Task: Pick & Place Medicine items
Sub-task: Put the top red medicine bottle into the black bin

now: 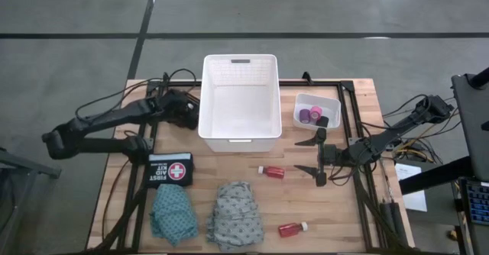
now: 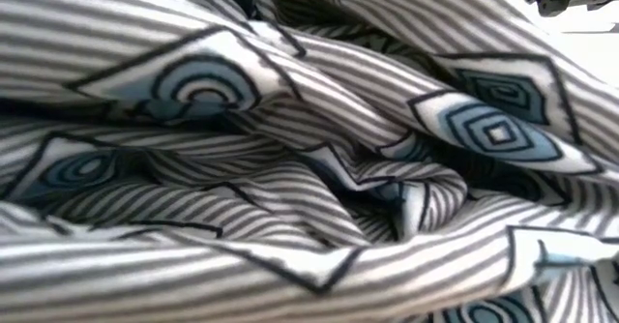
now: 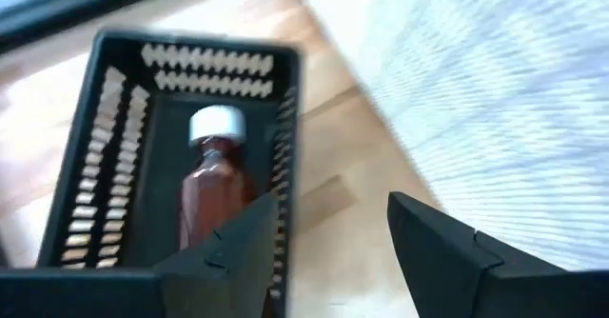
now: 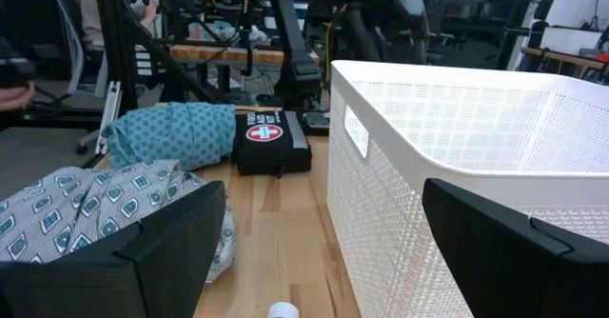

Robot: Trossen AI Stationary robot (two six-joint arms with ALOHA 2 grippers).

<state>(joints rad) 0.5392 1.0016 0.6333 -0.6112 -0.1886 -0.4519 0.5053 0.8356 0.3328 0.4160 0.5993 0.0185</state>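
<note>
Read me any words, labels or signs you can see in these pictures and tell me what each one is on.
"FIRST AID KIT", white letters beside a white cross on a red disc: on the black pouch.
The same pouch in the right wrist view: the cross is clear, the words are too small to read.
Red bottles: no readable label.
White basket: no text.

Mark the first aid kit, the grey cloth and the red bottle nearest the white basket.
first aid kit (image 1: 170, 169): high view, on its black front beside the cross.
grey cloth (image 1: 236, 214): high view, middle of the crumpled fabric.
red bottle (image 1: 273, 172): high view, on its red body.
</note>
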